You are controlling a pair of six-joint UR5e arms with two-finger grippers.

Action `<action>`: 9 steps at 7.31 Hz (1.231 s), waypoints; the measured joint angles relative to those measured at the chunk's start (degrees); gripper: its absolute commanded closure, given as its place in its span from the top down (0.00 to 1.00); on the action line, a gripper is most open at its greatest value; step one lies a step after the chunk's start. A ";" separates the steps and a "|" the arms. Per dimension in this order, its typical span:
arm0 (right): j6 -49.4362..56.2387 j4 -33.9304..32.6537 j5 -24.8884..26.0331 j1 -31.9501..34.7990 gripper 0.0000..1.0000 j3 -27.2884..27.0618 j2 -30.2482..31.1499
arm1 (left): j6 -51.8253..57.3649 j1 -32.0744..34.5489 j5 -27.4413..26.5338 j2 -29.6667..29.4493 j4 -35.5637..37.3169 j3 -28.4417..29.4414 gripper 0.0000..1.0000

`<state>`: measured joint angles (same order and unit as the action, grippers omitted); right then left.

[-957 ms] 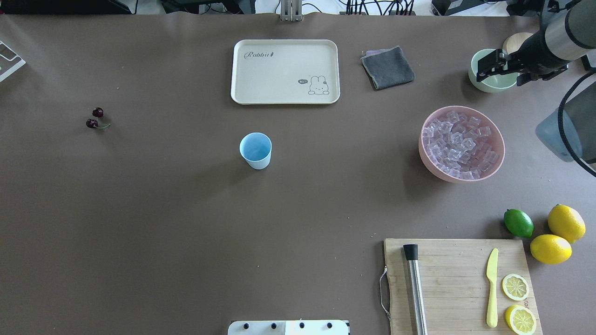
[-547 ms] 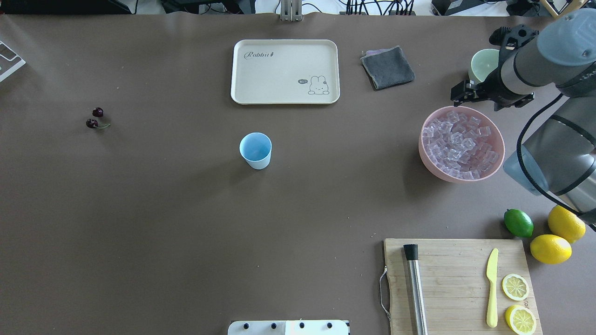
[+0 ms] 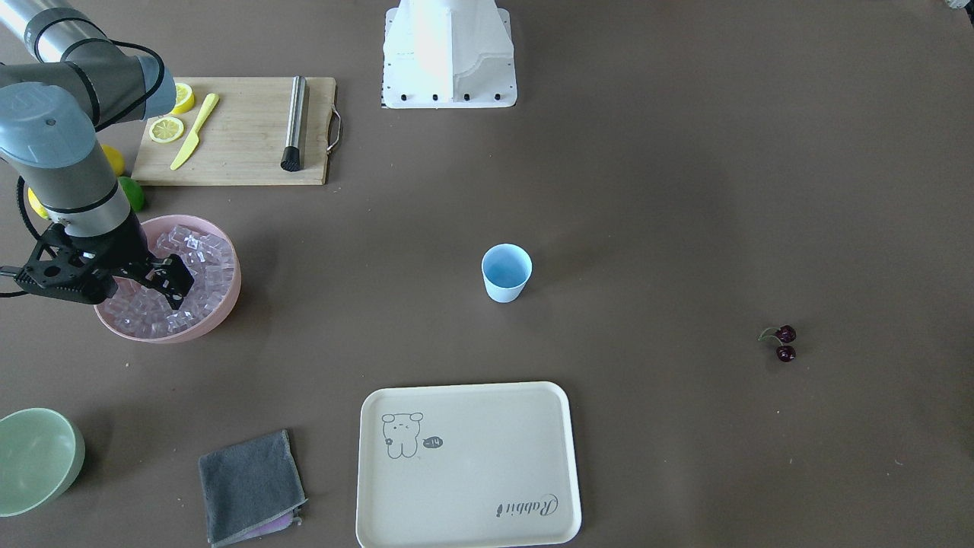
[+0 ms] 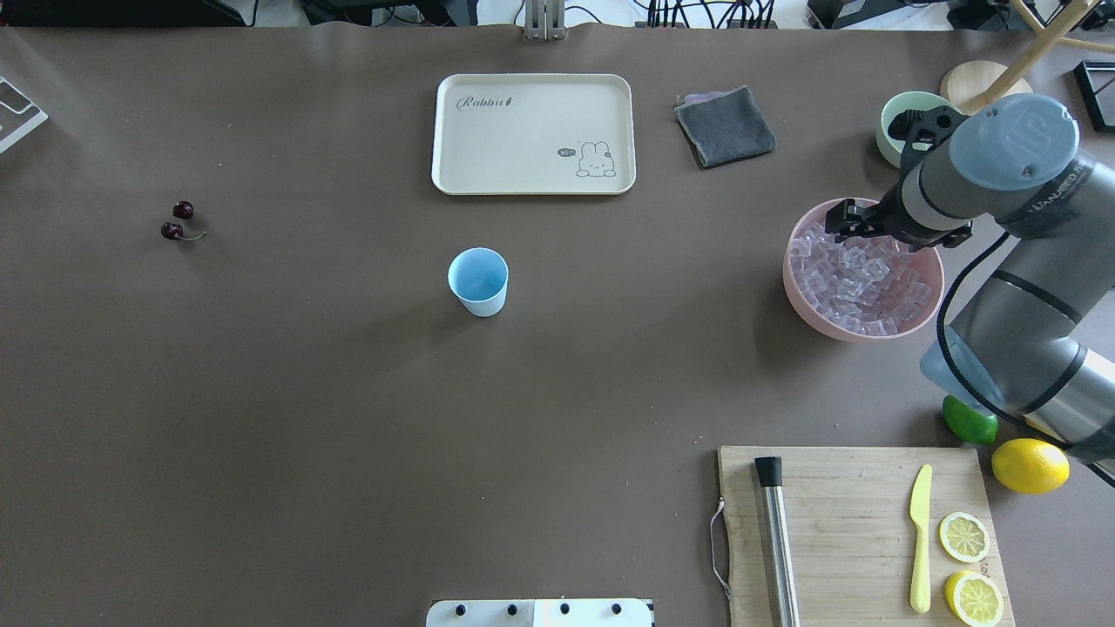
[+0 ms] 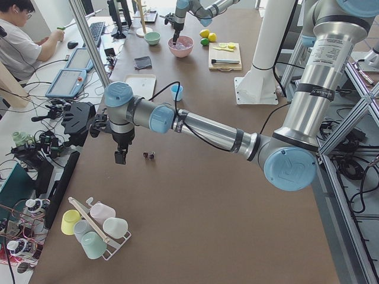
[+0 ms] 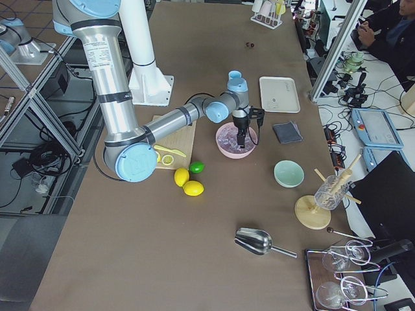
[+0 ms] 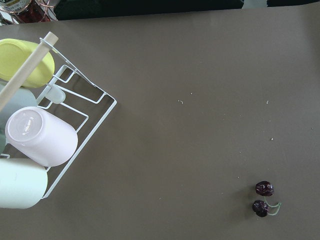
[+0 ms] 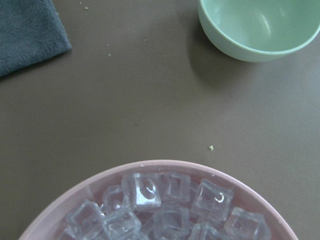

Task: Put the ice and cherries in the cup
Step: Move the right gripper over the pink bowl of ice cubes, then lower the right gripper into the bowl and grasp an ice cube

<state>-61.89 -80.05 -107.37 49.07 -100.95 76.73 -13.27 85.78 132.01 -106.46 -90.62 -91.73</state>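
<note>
- Right gripper (image 3: 177,289) hangs over the pink bowl (image 3: 219,318), fingertips among or just above the ice (image 3: 204,255). Contact cannot be made out; the jaws are open.
- Cup (image 3: 506,272) stands upright mid-table, well apart from the pink bowl.
- Cherries (image 3: 784,343) lie on the table at the view's right, well apart from the cup.
- Cream tray (image 3: 468,464) sits at the bottom edge, with a grey cloth (image 3: 251,485) near it.

Cup (image 4: 477,280) mid-table, tray (image 4: 533,133) beyond it, cherries (image 4: 179,221) far left. Ice (image 4: 862,283) in bowl (image 4: 803,311) at right, right gripper (image 4: 841,223) over its far rim.
</note>
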 measured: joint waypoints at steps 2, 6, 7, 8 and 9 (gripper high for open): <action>-0.40 -0.02 1.50 -1.73 0.98 0.14 0.59 | 0.00 0.27 0.00 0.37 -0.06 -0.28 0.98; -0.54 -0.17 3.94 -3.62 0.00 0.12 0.95 | 0.01 0.45 0.00 1.97 -1.18 -0.58 0.98; -0.57 -0.46 3.98 -3.63 0.00 -0.06 0.93 | -0.02 0.45 0.00 2.17 -1.26 -0.58 0.98; -0.58 -0.63 4.01 -3.57 0.00 -0.38 0.85 | -0.06 0.45 0.00 2.33 -1.30 -0.60 0.98; -0.55 -0.71 3.99 -3.31 0.00 -0.60 0.76 | -0.08 0.45 0.00 2.45 -1.31 -0.63 0.98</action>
<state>-62.43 -80.75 -103.38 45.76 -101.54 77.48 -13.35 86.22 132.01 -104.02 -91.93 -92.36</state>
